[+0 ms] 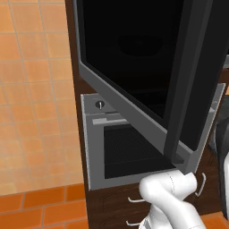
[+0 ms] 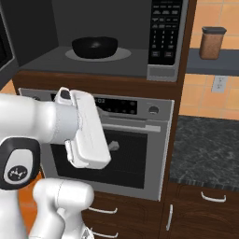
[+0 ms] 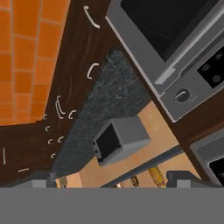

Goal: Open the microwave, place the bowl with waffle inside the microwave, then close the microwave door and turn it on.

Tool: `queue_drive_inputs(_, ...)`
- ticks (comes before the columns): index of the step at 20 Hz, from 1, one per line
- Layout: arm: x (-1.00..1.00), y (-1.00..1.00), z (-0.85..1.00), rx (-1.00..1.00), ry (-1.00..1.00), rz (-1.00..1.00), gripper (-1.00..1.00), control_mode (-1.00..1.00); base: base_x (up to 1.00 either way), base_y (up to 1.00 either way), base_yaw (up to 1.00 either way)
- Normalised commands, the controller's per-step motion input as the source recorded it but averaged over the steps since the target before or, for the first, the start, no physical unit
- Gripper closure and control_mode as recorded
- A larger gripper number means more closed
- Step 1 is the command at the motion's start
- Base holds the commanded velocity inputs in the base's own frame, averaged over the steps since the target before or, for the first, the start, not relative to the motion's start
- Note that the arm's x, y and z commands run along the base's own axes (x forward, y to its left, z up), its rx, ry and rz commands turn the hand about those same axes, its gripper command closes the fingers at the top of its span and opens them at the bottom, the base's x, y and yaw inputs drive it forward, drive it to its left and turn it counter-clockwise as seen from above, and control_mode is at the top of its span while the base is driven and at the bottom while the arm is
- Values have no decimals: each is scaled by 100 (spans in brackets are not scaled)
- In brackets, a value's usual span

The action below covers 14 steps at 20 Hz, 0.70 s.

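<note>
bowl with waffle (image 2: 94,47) inside microwave (image 2: 140,56), unheld

oven (image 3: 175,48) upper right | dark counter (image 3: 100,113) | grey box (image 3: 120,142) centre

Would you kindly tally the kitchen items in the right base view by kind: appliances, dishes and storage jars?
Appliances: 2, the microwave, its door swung open, and the silver oven below it.
Dishes: 1, the dark bowl inside the microwave.
Storage jars: 1, the brown jar on the shelf.
Total: 4
</note>
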Motion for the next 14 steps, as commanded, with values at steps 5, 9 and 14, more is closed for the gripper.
queue_drive_inputs(5,0,-30,-31,-17,0,-11,-100,-100,0,0,0)
queue_drive_inputs(9,0,-27,-29,-15,0,-10,-100,-100,0,0,0)
queue_drive_inputs(14,0,-13,-17,-12,-4,-9,-100,-100,0,0,0)
